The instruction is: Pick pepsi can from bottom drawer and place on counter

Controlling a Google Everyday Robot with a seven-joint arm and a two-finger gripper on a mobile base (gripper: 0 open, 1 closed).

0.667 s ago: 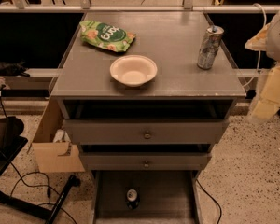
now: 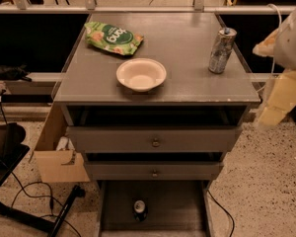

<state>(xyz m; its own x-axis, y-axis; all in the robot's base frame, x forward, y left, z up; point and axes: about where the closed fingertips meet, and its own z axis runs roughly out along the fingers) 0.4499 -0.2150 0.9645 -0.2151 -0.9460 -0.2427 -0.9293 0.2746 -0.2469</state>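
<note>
1. Pepsi can: you find it upright on the open bottom drawer floor.
2. Counter: bowl, green bag, silver can.
3. Gripper: beside the counter's right edge; you cannot tell its grip state.

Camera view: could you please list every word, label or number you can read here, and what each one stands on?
Green snack bag on the counter: large white lettering, too blurred to read.
Silver can: print unreadable.
Pepsi can in the bottom drawer: lettering too small to read.
Gripper, right of the counter: no text seen.
</note>
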